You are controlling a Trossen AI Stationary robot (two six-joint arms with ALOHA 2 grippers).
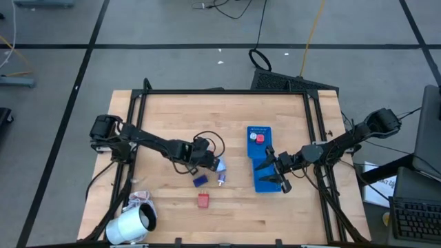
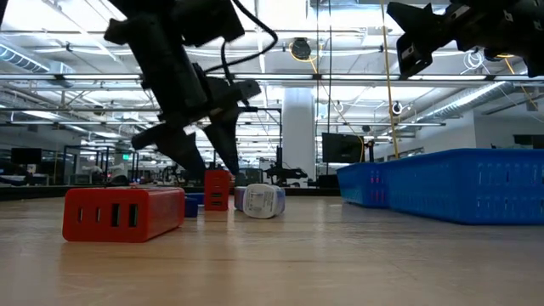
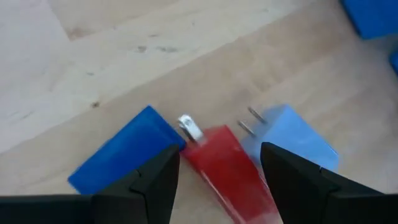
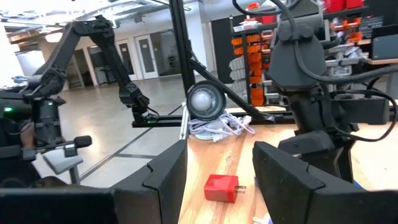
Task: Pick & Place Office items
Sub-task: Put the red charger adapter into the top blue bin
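Observation:
My left gripper (image 1: 207, 162) (image 3: 219, 177) hangs open just above the table's middle. Between its fingers lies a small red block (image 3: 224, 163) with a metal tip; I cannot tell whether a finger touches it. A dark blue block (image 3: 121, 155) (image 1: 200, 180) and a light blue plug (image 3: 292, 134) (image 1: 220, 166) lie on either side of it. A red charger block (image 1: 204, 200) (image 2: 123, 212) lies flat nearer the near edge. My right gripper (image 1: 280, 180) (image 4: 219, 174) is open and empty above the nearer blue tray; the one behind it holds a red piece (image 1: 260, 138) and a white piece (image 1: 253, 136).
A big white roll (image 1: 131, 224) lies at the near left corner beside a tangle of white cable (image 4: 214, 127). The nearer blue tray's wall (image 2: 459, 191) stands tall on the right. Bare wood lies along the near edge, right of the charger block (image 2: 123, 212).

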